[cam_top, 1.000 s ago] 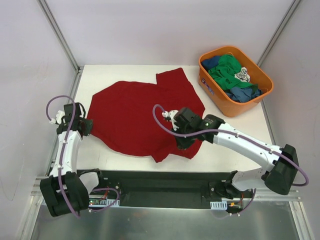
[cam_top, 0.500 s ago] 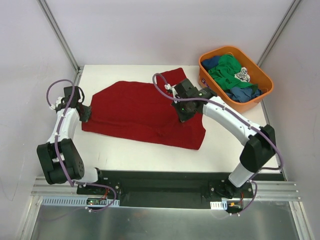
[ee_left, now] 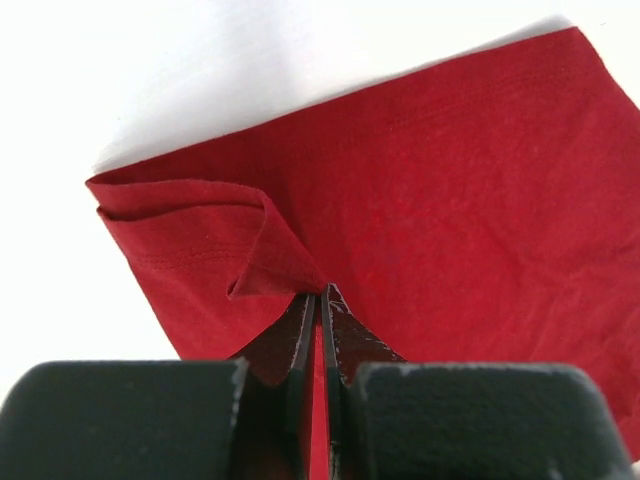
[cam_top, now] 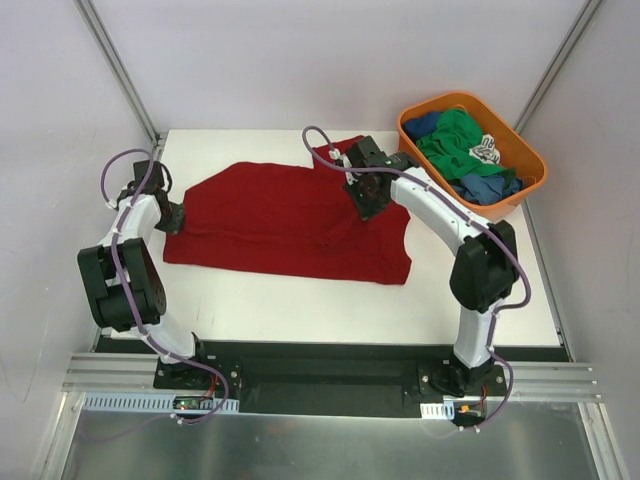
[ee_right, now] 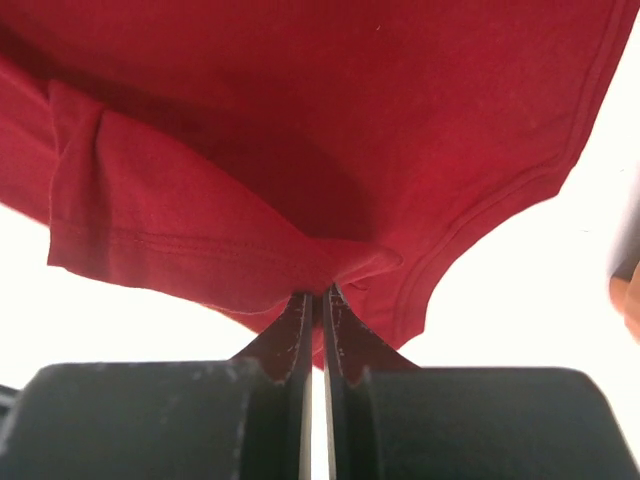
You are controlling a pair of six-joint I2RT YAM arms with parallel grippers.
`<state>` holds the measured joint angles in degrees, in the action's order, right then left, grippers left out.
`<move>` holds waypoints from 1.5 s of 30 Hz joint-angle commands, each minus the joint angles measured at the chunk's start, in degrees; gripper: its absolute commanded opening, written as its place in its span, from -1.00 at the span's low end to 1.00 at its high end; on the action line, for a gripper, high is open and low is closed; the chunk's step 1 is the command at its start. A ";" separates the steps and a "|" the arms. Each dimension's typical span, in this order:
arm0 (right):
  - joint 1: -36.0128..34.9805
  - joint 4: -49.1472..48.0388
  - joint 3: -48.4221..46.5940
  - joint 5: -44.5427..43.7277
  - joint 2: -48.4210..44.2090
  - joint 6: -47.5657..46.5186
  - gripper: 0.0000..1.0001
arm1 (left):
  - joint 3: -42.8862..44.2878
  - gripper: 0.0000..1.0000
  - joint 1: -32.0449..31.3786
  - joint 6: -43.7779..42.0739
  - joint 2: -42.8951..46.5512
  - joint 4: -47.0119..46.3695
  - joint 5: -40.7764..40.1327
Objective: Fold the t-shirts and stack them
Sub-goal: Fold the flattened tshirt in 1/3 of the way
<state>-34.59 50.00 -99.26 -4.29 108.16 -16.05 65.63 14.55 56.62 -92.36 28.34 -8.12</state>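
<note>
The left tool (cam_top: 173, 217) grips the dark red t-shirt (cam_top: 270, 220) at its edge. The right tool (cam_top: 368, 203) pinches a fold too — both clenched.

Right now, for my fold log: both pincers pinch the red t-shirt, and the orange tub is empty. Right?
No: the orange tub is not empty; the top view shows green and blue clothes in it. The rest stands.

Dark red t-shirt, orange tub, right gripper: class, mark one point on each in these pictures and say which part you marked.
dark red t-shirt (cam_top: 270, 220): top external view, middle of the spread cloth.
orange tub (cam_top: 505, 205): top external view, its near outer wall.
right gripper (ee_right: 321, 293): right wrist view, midway between the fingertips pinching the cloth.
</note>
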 commanded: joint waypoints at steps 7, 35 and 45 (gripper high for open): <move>2.24 -1.74 -9.36 -4.93 8.72 -2.14 -0.92 | 7.23 -1.00 -0.66 -0.54 -7.39 0.31 -1.99; 1.72 -17.21 16.81 9.57 -6.46 14.11 0.93 | 1.97 0.99 -0.22 -10.92 2.17 1.98 4.35; 1.81 -14.84 30.43 -0.53 -15.07 23.25 0.93 | -8.67 0.99 6.81 -9.24 6.66 1.90 5.48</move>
<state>-32.99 33.85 -72.10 0.47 99.00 1.48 59.59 19.18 47.16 -88.14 29.43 -3.36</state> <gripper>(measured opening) 0.966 0.992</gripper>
